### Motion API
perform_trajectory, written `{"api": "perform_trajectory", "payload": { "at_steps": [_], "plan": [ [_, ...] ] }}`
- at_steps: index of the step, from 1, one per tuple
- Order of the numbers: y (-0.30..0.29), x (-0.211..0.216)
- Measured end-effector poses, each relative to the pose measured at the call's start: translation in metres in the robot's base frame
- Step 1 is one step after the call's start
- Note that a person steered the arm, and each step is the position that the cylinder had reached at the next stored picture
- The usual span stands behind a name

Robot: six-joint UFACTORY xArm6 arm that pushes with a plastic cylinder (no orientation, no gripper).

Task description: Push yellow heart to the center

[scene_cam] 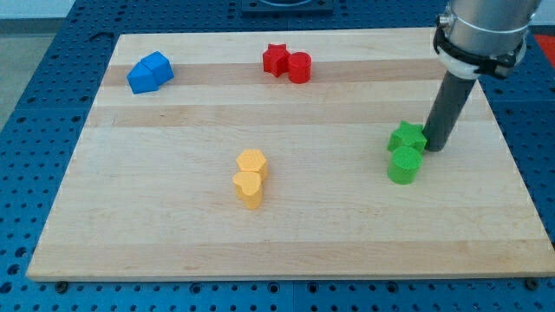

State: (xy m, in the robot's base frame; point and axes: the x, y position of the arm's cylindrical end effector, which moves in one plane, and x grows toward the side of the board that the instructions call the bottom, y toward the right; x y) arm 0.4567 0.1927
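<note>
The yellow heart (249, 188) lies on the wooden board (286, 243), a little left of and below the board's middle. A yellow hexagon block (251, 161) touches its upper side. My tip (434, 147) stands at the view's right, far from the yellow heart. It is right next to the green star (407, 137), on that block's right side. A green cylinder (403, 165) touches the green star from below.
A red star (276, 59) and a red cylinder (299, 67) sit together near the board's top middle. Two blue blocks (149, 72) sit together at the top left. A blue perforated table (35, 130) surrounds the board.
</note>
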Motion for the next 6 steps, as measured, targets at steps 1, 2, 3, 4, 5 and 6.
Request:
{"api": "perform_trajectory", "payload": {
  "at_steps": [1, 2, 3, 4, 5, 6],
  "plan": [
    [0.001, 0.005],
    [0.017, -0.054],
    [0.014, -0.104],
    [-0.003, -0.111],
    [-0.043, -0.104],
    [-0.098, -0.077]
  ]
}}
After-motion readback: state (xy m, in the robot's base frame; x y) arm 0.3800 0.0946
